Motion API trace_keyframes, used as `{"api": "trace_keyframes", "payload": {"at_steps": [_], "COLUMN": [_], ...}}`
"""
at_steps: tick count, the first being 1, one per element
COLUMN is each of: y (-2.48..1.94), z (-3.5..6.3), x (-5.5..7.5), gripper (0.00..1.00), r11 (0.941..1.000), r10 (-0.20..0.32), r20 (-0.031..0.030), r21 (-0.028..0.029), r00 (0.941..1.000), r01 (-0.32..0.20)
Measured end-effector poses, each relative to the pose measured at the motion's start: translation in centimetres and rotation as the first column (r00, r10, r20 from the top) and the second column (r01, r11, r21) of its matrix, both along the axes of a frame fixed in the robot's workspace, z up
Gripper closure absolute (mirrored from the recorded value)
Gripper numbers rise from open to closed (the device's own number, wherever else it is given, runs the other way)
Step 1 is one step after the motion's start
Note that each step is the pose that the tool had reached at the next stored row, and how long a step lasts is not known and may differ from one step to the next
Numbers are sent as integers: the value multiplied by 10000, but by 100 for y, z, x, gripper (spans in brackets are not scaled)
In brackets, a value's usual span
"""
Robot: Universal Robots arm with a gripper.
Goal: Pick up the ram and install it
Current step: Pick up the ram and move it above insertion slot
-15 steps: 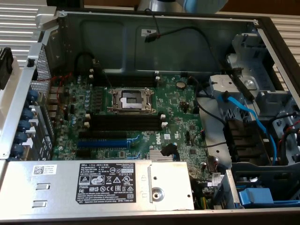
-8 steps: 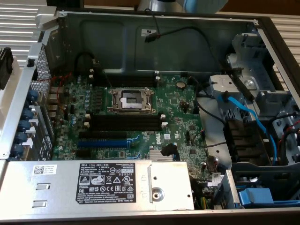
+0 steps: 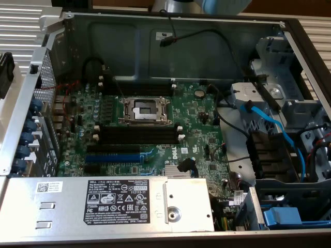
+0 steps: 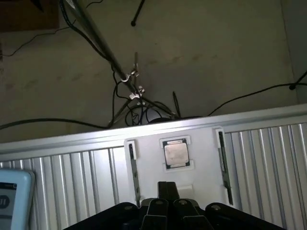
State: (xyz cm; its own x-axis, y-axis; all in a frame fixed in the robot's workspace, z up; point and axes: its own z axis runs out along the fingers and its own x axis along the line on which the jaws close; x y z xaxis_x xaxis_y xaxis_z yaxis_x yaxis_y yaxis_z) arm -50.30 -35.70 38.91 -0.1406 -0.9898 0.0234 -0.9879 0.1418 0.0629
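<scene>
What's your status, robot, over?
Gripper shut, empty. Ram stick on rack, untouched; second stick too. Memory slots bare. Chip between sticks.

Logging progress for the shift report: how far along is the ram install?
Done: nothing yet; the black memory slots sit empty. In hand: nothing; the gripper is shut and empty near the white holder, where the ram stands beside a processor chip. Left: both pickup and seating.

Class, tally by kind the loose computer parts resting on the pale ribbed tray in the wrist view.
Long thin dark ram sticks: 2
Square silver processor chip: 1
Total: 3
</scene>
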Motion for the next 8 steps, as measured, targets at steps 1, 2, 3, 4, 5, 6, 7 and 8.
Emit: {"api": "trace_keyframes", "payload": {"at_steps": [1, 2, 3, 4, 5, 6, 7, 8], "y": [0, 0, 0, -1, -2, -2, -2, -3], "z": [-5, -9, -12, -14, -14, -15, -19, -22], "x": [0, 0, 0, 0, 1, 1, 0, 0], "gripper": [90, 90, 90, 90, 90, 90, 90, 90], "r11": [10000, 9999, 9997, 9995, 9993, 9990, 9987, 9983], "r10": [64, 127, 198, 269, 338, 408, 485, 556], "r20": [-2, -2, -3, -4, -3, 7, 28, 56], "r21": [-68, -112, -140, -158, -166, -171, -174, -178], "r00": [10000, 9999, 9998, 9996, 9994, 9992, 9988, 9984], "r01": [-64, -127, -198, -269, -338, -408, -484, -555]}}
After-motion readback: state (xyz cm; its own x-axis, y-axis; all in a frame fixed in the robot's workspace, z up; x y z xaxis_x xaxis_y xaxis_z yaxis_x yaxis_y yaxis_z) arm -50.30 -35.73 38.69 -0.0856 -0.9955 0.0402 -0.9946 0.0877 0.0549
